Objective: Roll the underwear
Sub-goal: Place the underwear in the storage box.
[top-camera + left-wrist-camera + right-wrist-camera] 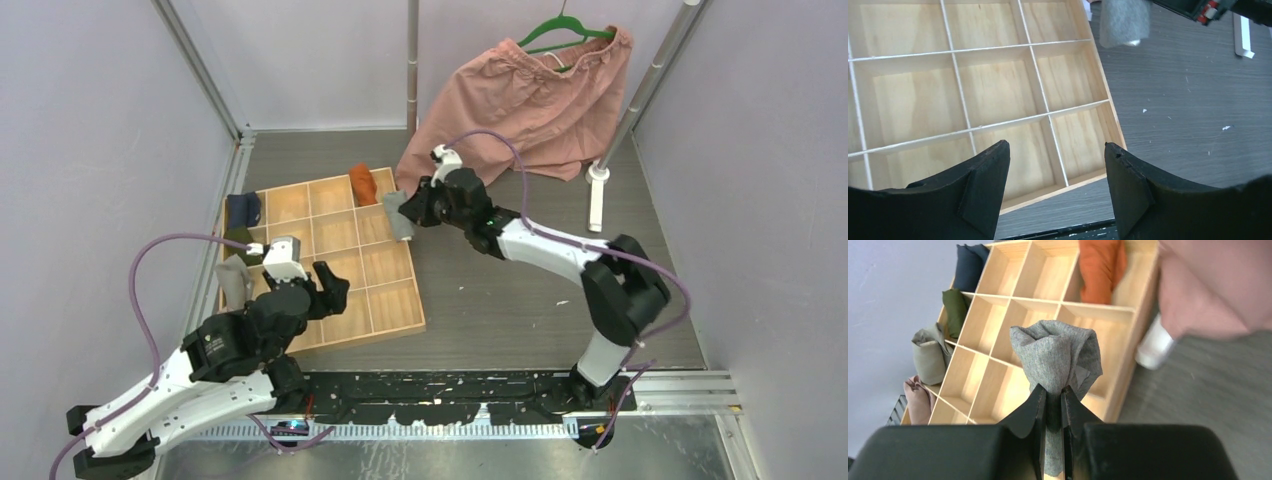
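because the right claw (1054, 392) is pressed together on the middle of the grey underwear (1055, 352), the risks run from big to small; the pink shorts (530, 110) hang close behind that claw, and a backward swing could snag them; the wooden tray (418, 300) lies under and ahead of the claw, and its outer wall, right below the dangling roll, could catch the cloth and tip it onto the table (520, 290); the roll looks loosely gathered, so it may unfurl on release; the orange underwear (1103, 267) sits in a cell just beyond the claw. for room, bare table spreads wide on the claw's outer side; empty cells lie open beneath and ahead of it; the left claw (1057, 146), spread and holding nothing, hovers over the tray's near cells, well apart from the right one; a white post foot (1153, 347) stands close beside the right claw.
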{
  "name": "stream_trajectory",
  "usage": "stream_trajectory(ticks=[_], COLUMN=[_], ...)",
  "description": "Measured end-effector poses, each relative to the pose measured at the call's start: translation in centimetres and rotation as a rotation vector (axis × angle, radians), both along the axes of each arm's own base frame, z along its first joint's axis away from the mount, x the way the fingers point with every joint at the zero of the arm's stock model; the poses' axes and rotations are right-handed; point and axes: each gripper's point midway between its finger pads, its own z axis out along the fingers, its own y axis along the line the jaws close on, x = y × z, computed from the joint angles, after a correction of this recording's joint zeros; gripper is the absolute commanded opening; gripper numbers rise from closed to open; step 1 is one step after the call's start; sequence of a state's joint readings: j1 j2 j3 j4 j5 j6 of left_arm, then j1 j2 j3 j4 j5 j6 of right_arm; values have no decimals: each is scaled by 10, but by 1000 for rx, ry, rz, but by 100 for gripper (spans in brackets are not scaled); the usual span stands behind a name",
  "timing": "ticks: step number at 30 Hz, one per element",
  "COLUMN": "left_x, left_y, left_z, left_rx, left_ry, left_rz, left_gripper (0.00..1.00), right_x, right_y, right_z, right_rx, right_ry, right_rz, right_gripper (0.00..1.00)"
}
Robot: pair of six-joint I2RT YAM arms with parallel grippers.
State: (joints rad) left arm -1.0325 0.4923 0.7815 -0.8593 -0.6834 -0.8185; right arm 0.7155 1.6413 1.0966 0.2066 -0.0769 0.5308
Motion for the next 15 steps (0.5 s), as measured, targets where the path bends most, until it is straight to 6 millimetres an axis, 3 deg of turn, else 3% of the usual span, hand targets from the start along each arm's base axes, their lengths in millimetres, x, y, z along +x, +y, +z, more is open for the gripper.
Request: stream_trajectory(ticks=[7, 15], left_x=[-1, -1], left_y=[15, 20], left_z=[-1, -2], left_rx=[9, 25], left_ry=[-17, -21], left_rz=[41, 56], left_gripper=[70, 70], right_x=[40, 63], right_y=[57, 87], right_z=[-26, -73], right_rx=[32, 36], right_ry=[-22, 14], right_rz=[125, 186], right_gripper=[1, 1])
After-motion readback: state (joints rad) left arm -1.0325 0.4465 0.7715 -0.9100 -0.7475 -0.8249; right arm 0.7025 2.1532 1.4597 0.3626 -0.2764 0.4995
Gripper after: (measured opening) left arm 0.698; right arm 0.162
